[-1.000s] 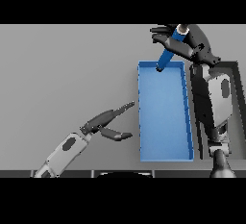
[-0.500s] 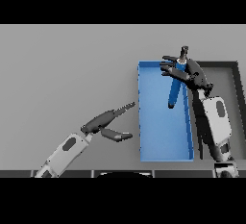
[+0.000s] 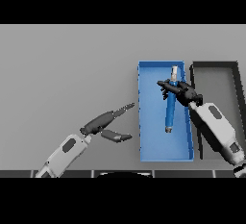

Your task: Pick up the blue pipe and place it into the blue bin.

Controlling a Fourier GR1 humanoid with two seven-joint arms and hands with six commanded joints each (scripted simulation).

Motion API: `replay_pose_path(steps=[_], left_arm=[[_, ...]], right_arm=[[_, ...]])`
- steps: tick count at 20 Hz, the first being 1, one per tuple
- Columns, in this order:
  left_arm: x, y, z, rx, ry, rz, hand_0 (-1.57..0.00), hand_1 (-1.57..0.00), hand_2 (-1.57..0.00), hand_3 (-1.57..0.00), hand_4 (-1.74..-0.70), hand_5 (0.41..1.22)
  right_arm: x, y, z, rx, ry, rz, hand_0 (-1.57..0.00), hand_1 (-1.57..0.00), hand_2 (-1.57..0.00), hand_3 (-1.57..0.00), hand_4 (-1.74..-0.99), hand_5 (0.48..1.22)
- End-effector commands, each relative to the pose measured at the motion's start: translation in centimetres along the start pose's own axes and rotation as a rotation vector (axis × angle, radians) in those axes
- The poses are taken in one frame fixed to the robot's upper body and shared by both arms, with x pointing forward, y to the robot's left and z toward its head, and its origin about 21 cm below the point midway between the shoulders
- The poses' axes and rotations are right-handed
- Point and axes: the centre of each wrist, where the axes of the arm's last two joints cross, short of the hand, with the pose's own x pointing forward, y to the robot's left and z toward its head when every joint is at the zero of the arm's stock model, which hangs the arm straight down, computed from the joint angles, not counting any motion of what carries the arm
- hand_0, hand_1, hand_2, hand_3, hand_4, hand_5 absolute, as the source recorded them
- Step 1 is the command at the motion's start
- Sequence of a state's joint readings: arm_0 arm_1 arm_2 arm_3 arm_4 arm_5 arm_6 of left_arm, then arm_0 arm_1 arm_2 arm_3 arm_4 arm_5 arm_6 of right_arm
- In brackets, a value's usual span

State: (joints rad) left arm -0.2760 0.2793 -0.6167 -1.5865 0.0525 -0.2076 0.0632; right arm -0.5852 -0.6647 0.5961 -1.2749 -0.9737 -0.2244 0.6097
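The blue pipe (image 3: pixel 169 115) is in my right hand, lengthwise over the blue bin (image 3: pixel 153 143), its pale end toward the far wall and its lower end near the bin's middle. My right hand (image 3: pixel 185 93) is round the pipe's upper half, with its thumb across the top and its fingers curled beneath it. My left hand (image 3: pixel 102 121) rests open over the table to the left of the bin, fingers pointing at the bin's left wall, thumb below them.
A dark grey bin (image 3: pixel 216 65) stands directly right of the blue bin, partly covered by my right forearm (image 3: pixel 218 131). The grey table (image 3: pixel 67 69) stretches to the left and far side.
The right hand came down and nearer with the pipe, from above the bin's far edge into the bin. The pipe is still between the thumb and fingers. The left hand barely moved.
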Motion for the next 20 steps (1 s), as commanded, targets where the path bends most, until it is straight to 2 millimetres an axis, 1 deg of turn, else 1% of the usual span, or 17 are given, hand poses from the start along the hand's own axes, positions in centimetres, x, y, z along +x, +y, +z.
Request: replay_pose_path(steps=[1,3,4,5,7,8,10,11,13,14,16,17,18,19,20], left_arm=[[0.1,0.1,0.1,0.001,0.000,0.000,0.00,0.00,0.00,0.00,-0.89,0.453],[0.2,0.6,0.1,-0.001,0.011,0.002,0.00,0.00,0.00,0.00,-0.89,0.452],[0.1,0.3,0.1,-0.005,0.012,0.002,0.00,0.00,0.00,0.00,-0.89,0.454],[0.1,0.4,0.0,-0.006,0.008,0.003,0.00,0.00,0.00,0.00,-0.89,0.453],[-0.1,0.3,0.0,-0.007,0.009,-0.001,0.00,0.00,0.00,0.00,-0.90,0.450],[-0.1,0.0,-0.4,-0.009,0.015,0.000,0.00,0.00,0.00,0.00,-0.90,0.450],[-0.2,0.2,0.0,-0.009,0.008,0.007,0.00,0.00,0.00,0.00,-0.91,0.455],[-0.2,-0.1,-0.3,-0.009,0.010,0.009,0.00,0.00,0.00,0.00,-0.91,0.457],[-0.1,0.0,-0.2,-0.005,0.010,0.015,0.00,0.00,0.00,0.00,-0.91,0.459],[-0.1,-0.5,-0.5,-0.010,0.015,0.015,0.00,0.00,0.00,0.00,-0.91,0.460],[0.0,-0.1,-0.7,-0.007,0.002,0.009,0.00,0.00,0.00,0.00,-0.92,0.464],[0.3,0.0,-0.6,-0.007,-0.013,0.013,0.00,0.00,0.00,0.00,-0.92,0.465],[0.0,-0.1,-0.3,-0.009,-0.004,0.017,0.00,0.00,0.00,0.00,-0.92,0.466],[0.2,-0.2,-0.5,-0.004,-0.006,0.019,0.00,0.00,0.00,0.00,-0.92,0.464],[0.3,-0.4,-0.5,-0.006,-0.007,0.022,0.00,0.00,0.00,0.00,-0.92,0.467]], right_arm=[[-0.1,0.1,0.0,0.018,0.029,0.046,-0.53,-0.48,-0.46,-0.37,-1.285,1.141],[0.1,0.2,0.1,0.012,0.058,0.147,-0.34,-0.31,-0.29,-0.23,-1.208,1.028],[-0.2,0.4,0.0,0.008,0.064,0.192,-0.27,-0.24,-0.23,-0.19,-1.179,0.975],[-0.4,0.6,0.0,-0.004,0.067,0.228,-0.22,-0.19,-0.19,-0.15,-1.165,0.924],[-0.6,0.4,-0.4,-0.021,0.062,0.300,-0.14,-0.12,-0.12,-0.10,-1.131,0.857],[-1.2,0.4,-0.6,-0.036,0.066,0.321,-0.11,-0.10,-0.09,-0.08,-1.125,0.821],[-1.2,0.3,-1.0,-0.050,0.053,0.337,-0.07,-0.06,-0.06,-0.05,-1.125,0.764],[-1.4,0.2,-1.2,-0.061,0.055,0.342,-0.06,-0.05,-0.05,-0.04,-1.124,0.738],[-1.0,0.3,-1.2,-0.079,0.043,0.347,-0.04,-0.03,-0.03,-0.02,-1.122,0.705],[-1.1,0.1,-1.1,-0.071,0.021,0.332,-0.03,-0.03,-0.02,-0.02,-1.120,0.702],[-1.0,0.4,-1.1,-0.055,0.025,0.336,-0.02,-0.02,-0.02,-0.01,-1.123,0.689],[-0.7,-0.2,-0.9,-0.071,0.028,0.337,-0.01,-0.01,-0.01,-0.01,-1.127,0.680],[-1.0,-0.3,-1.0,-0.068,0.036,0.339,-0.01,-0.01,-0.01,-0.01,-1.132,0.675],[-0.9,-0.3,-0.7,-0.057,0.033,0.344,-0.01,-0.01,-0.01,-0.01,-1.129,0.672],[-1.4,0.0,-0.9,-0.046,0.030,0.350,-0.01,-0.01,-0.01,-0.01,-1.129,0.673]])
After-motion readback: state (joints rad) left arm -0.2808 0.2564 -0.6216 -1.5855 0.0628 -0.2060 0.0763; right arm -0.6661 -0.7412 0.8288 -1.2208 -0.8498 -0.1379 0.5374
